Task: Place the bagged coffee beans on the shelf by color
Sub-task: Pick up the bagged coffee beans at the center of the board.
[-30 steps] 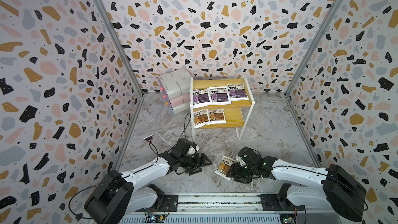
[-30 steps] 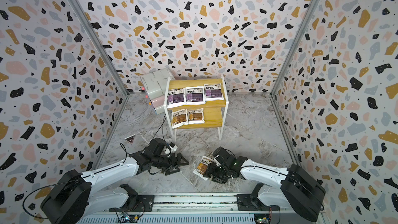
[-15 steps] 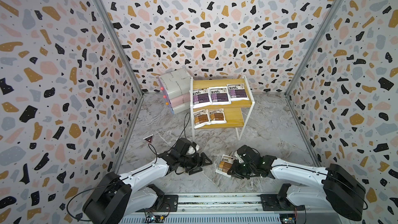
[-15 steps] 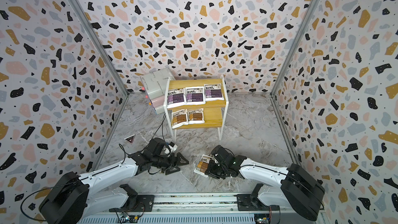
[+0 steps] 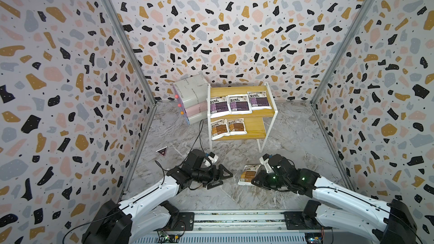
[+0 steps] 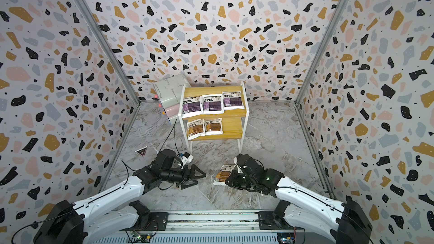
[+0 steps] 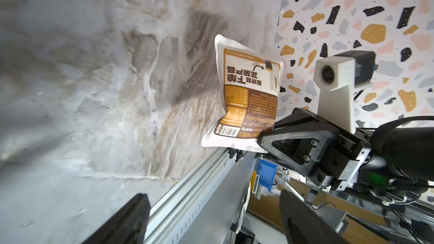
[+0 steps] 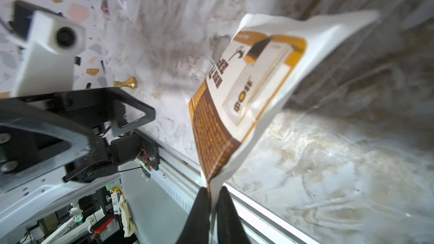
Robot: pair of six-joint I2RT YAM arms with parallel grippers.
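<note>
- The brown-label bag [image 5: 248,174] is lower centre in both top views, held just off the floor [image 5: 234,198] and well apart from the shelf [image 5: 266,116].
- The right gripper [image 8: 212,192] has its jaws pressed together on the bag's end seam, a thin edge pinch.
- The left gripper [image 5: 219,177] is spread wide and empty, just left of the bag.
- Recommended: lift slowly, as a seam hold may let the bag swing or slip.
- Recommended: lay it flat on the bare right part of the lower board [image 5: 254,126], beside the two brown bags [image 5: 227,128].

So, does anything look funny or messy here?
One brown pouch isn't on the shelf; the right fingers pinch its edge. On the lower board, the left brown pouch sits crooked, poking past the front.
</note>
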